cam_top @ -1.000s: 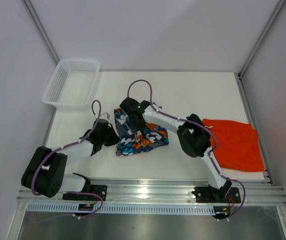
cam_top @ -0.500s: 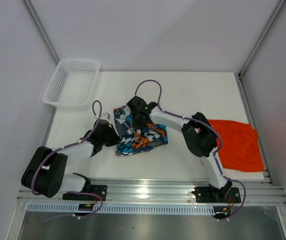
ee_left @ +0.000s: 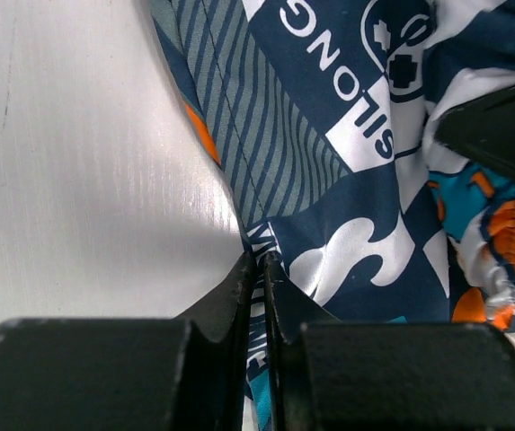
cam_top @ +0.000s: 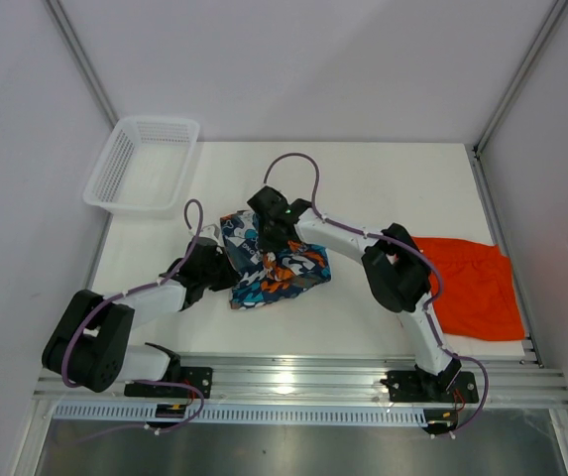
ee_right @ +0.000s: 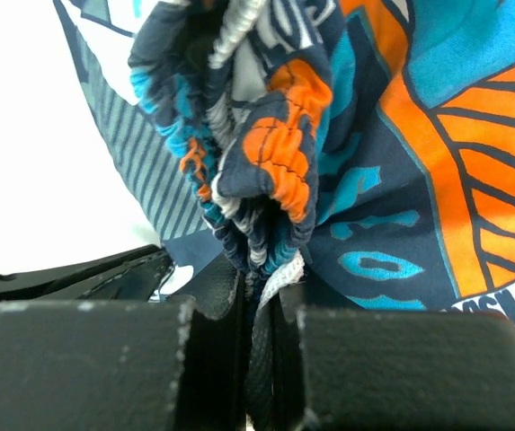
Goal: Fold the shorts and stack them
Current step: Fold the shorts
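Printed shorts (cam_top: 274, 273) bunched; left end effector (ee_left: 259, 267) clamps fabric edge, right end effector (ee_right: 259, 289) clamps waistband.

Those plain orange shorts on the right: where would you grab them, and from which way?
The orange shorts lie spread flat, so I'd come straight down and pinch a corner or hem on their right side; their left part sits under the right arm. The left end effector and right end effector are shut on the printed shorts.
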Controlling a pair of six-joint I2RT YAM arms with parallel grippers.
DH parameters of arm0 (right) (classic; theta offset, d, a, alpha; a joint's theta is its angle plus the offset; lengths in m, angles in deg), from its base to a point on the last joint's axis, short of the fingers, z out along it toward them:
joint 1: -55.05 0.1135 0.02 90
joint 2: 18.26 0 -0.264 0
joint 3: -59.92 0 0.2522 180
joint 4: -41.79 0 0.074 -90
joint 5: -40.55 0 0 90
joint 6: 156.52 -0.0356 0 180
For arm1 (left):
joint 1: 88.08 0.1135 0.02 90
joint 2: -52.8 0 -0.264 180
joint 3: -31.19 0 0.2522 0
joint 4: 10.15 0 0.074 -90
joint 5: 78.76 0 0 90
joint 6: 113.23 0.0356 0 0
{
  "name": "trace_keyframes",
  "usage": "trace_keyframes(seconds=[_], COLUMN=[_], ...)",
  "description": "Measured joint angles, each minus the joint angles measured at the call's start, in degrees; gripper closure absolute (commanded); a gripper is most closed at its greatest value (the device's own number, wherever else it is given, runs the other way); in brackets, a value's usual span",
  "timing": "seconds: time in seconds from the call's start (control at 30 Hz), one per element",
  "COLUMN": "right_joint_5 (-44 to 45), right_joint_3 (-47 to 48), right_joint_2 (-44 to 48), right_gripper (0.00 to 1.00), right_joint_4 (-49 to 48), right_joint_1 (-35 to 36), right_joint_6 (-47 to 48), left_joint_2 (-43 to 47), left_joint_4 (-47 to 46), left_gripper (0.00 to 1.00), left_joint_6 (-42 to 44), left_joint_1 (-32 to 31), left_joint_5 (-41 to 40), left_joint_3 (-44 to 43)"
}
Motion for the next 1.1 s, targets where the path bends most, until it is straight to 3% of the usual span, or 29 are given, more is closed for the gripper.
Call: trace_keyframes(seconds=[0.43,1.1], right_joint_5=[2.9,2.9], right_joint_3=[3.5,4.8], right_joint_2=[2.8,-0.2], right_gripper=[1.00,0.96], right_joint_4=[6.3,6.2], right_joint_1=[-0.2,2.3], right_joint_6=[3.0,3.5], left_joint_2=[1.2,1.5], left_joint_4=[2.2,2.9], left_gripper=[0.89,0.89], left_joint_6=[0.0,0.0], left_joint_1=[-0.2,-0.2], left_joint_5=[-1.2,-1.4], left_joint_3=[0.0,0.0])
